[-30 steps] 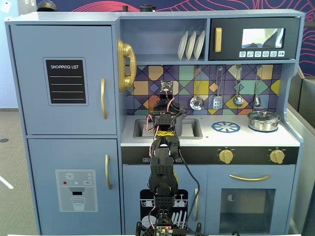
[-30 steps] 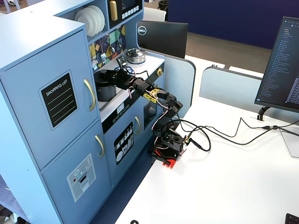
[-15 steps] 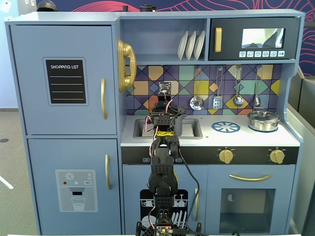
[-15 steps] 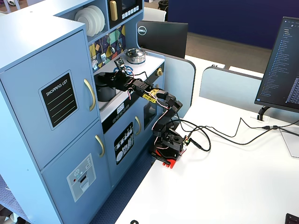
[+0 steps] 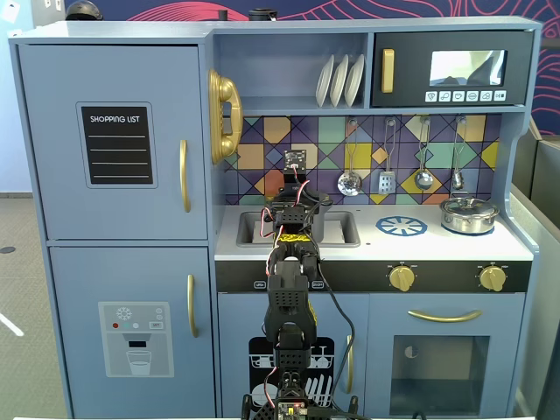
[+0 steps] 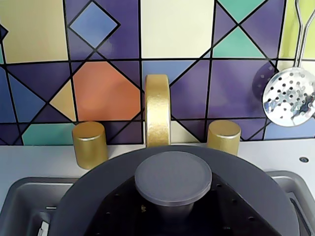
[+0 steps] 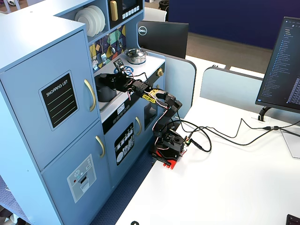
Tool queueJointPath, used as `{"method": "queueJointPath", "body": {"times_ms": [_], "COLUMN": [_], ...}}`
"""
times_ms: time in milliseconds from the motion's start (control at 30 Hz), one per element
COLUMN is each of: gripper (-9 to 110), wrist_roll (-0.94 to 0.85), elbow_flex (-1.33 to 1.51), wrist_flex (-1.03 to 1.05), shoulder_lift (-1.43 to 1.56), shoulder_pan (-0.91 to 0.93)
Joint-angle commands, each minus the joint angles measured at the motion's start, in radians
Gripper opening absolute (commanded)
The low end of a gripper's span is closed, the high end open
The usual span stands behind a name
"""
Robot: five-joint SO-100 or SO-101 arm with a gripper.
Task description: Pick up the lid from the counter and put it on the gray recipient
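Observation:
The dark-gray lid [image 6: 93, 196] fills the bottom of the wrist view, its round knob [image 6: 173, 177] facing the camera. My gripper [image 6: 173, 214] has its black jaws on either side of the knob's stem, shut on it. The lid hangs over the sink [image 6: 24, 196], in front of the gold faucet. In a fixed view my gripper [image 5: 297, 213] is over the sink, with the gray pot [image 5: 322, 223] just right of it. In the side fixed view the gray pot [image 7: 106, 93] stands in the sink area, right under my gripper [image 7: 116, 83]. The lid hides the pot in the wrist view.
A gold faucet [image 6: 157, 108] and two gold taps [image 6: 89, 143] [image 6: 224, 136] stand close behind the lid. A skimmer [image 6: 289, 96] hangs on the tiled wall. The shiny silver pot [image 5: 469, 214] and the blue burner print [image 5: 402, 226] are on the counter's right.

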Motion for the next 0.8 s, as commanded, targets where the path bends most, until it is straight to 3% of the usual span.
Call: {"method": "queueJointPath", "body": {"times_ms": [0,167,267,433,767], "gripper": [0,0,17,28,34], "wrist_roll": [-0.011,-0.015,0.023,0.008,-0.048], "elbow_flex": [-0.005,0.012,0.020,0.043,0.043], "wrist_flex": [-0.037,-0.037,-0.025,0.006,0.015], "shoulder_lift": [0.005,0.006,0.025,0.057,0.094], "shoulder_pan": [0.014,0.005,0.003,0.006,0.052]}}
